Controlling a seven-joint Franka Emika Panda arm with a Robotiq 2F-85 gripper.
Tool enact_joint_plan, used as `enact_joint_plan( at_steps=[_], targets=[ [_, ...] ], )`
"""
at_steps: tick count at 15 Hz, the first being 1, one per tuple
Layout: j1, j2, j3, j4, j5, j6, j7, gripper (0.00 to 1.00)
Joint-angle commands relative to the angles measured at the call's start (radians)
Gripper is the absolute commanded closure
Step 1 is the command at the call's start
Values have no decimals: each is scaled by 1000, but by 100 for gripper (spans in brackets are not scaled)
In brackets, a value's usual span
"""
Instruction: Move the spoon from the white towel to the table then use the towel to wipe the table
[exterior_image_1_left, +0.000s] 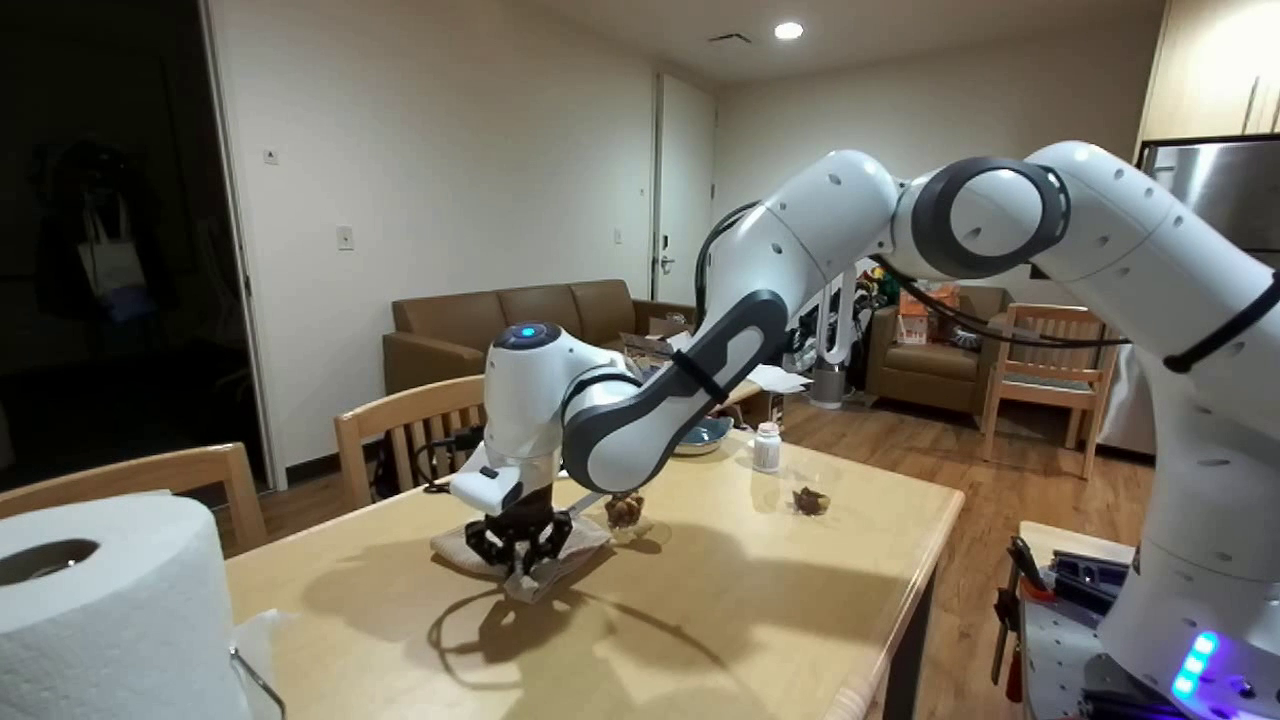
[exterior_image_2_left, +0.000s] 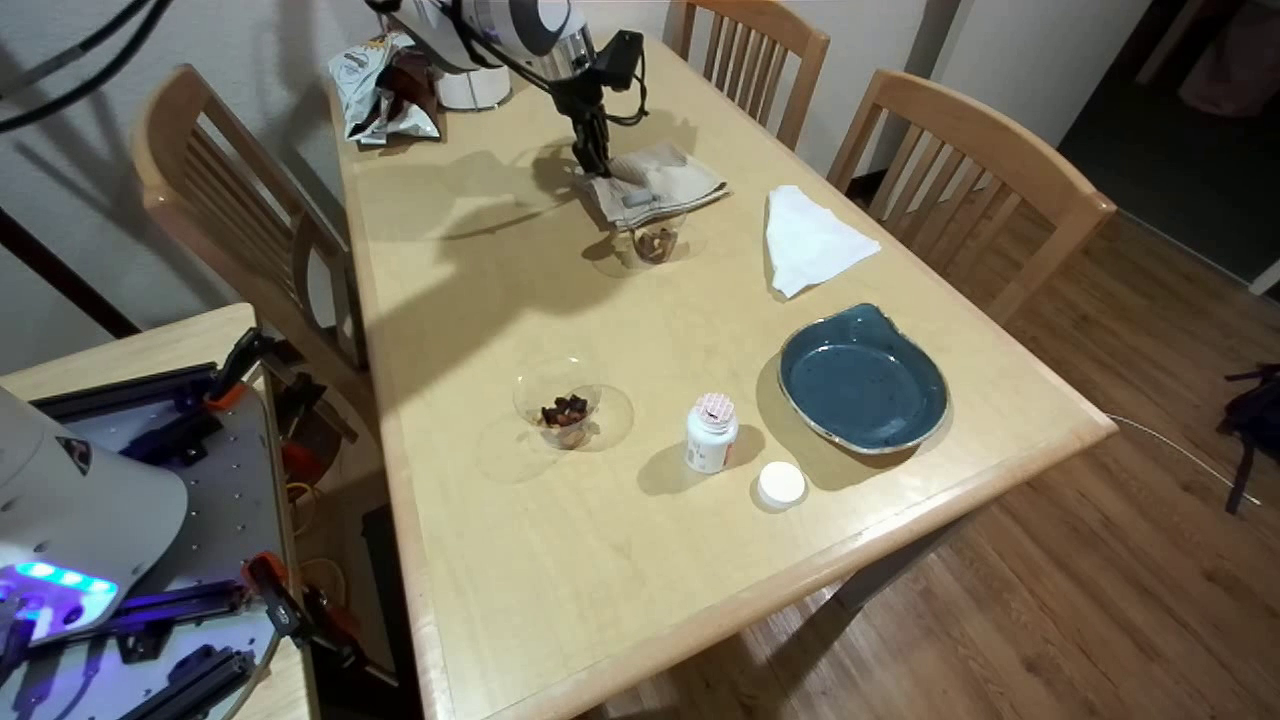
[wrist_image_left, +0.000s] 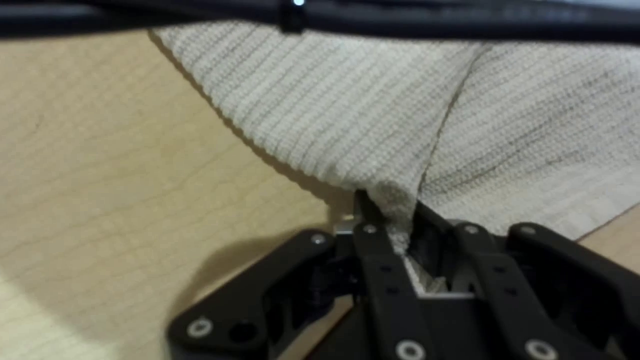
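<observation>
Jaws drawn together, the black gripper (wrist_image_left: 395, 215) is pinching a bunched fold of the white towel (wrist_image_left: 370, 110), and cloth is showing between its fingertips (wrist_image_left: 367, 206). Looking from left to right, I am seeing the robot's base (exterior_image_2_left: 90, 500), which is glowing blue, with a wooden chair (exterior_image_2_left: 165, 155) standing past it. Next, a crinkled bag (exterior_image_2_left: 365, 80) is sitting at the far end of the table (exterior_image_2_left: 500, 590), just beside a paper roll (exterior_image_2_left: 475, 92) that is hiding partly behind the arm (exterior_image_2_left: 510, 25). Nearer to me, a clear cup (exterior_image_2_left: 565, 415) is holding some dark, lumpy bits. Farther along, the gripper is pointing down at the towel's left edge, while the rest of the cloth is lying rumpled on the light wooden top. On it a small greyish shape, which I am taking for the spoon (exterior_image_2_left: 637, 198), is resting near another clear cup (exterior_image_2_left: 655, 243); it is too small for me to be certain. That cup, too, is holding something brown, and it is standing just beside the towel. Then a white bottle (exterior_image_2_left: 711, 440) is standing upright, with a round white cap (exterior_image_2_left: 781, 484) lying just beside it. A flat paper sheet (exterior_image_2_left: 810, 245) is spreading near the table's right edge, apart from the towel, and a blue dish (exterior_image_2_left: 865, 385) is resting close to the right corner. Along that edge, two more chairs (exterior_image_2_left: 1010, 145) are standing.
</observation>
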Motion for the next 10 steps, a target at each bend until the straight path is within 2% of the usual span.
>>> enact_joint_plan(
  at_steps=[1,2,6,10],
  targets=[
    [-7,42,25,46,51,-143,18,96],
    [7,-38,29,-111,49,-113,83,96],
    [-2,-97,90,-216,78,-146,109,96],
    [0,-169,143,-314,117,-239,114,96]
  ],
)
